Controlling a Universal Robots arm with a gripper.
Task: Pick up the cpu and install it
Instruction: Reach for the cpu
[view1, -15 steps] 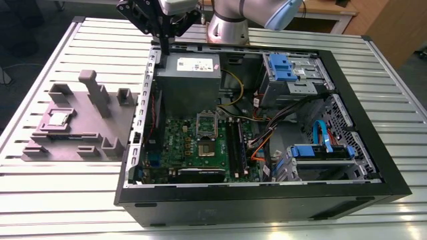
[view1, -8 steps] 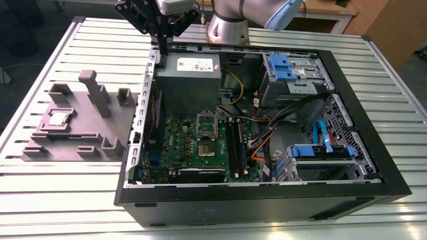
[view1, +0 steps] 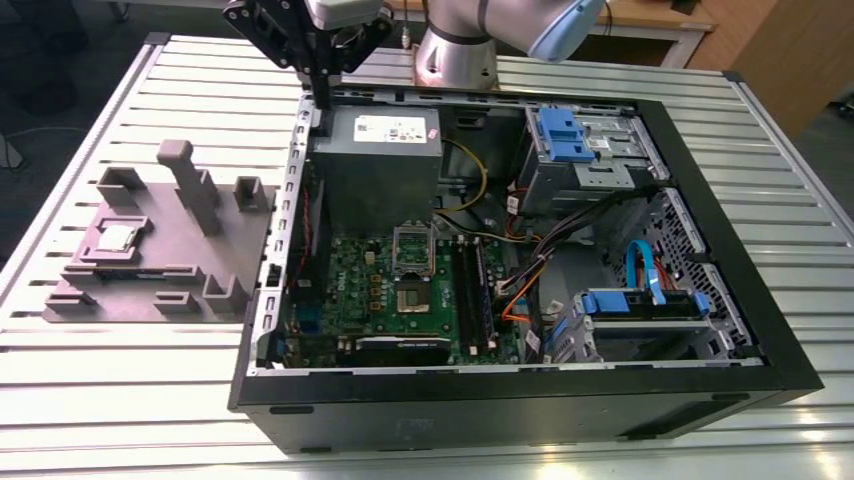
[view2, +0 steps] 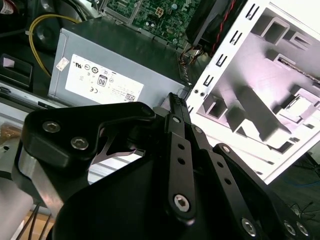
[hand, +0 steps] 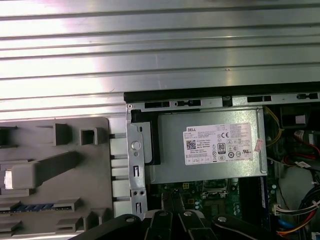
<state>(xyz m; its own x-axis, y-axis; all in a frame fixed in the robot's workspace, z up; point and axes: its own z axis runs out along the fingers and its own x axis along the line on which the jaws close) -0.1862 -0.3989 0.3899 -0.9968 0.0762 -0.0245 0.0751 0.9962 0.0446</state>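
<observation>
The cpu (view1: 118, 237), a small silvery square, lies in a recess of the grey holder block (view1: 160, 270) on the exterior view's left, outside the computer case. My gripper (view1: 320, 105) hangs above the case's back corner on that side, well away from the cpu, with its black fingers (view2: 175, 107) pressed together and nothing between them. The green motherboard (view1: 400, 290) lies inside the open case, with a square socket (view1: 411, 297) near its middle. In the first wrist view the gripper (hand: 172, 200) sits over the edge of the case wall.
The open black case (view1: 747, 330) lies on a slatted metal table (view1: 107, 400). A big grey box with a white label (view1: 378, 150) sits just under the gripper. Blue drive brackets (view1: 567, 135), loose cables (view1: 534, 270) and black memory slots (view1: 470, 290) crowd the case's other side.
</observation>
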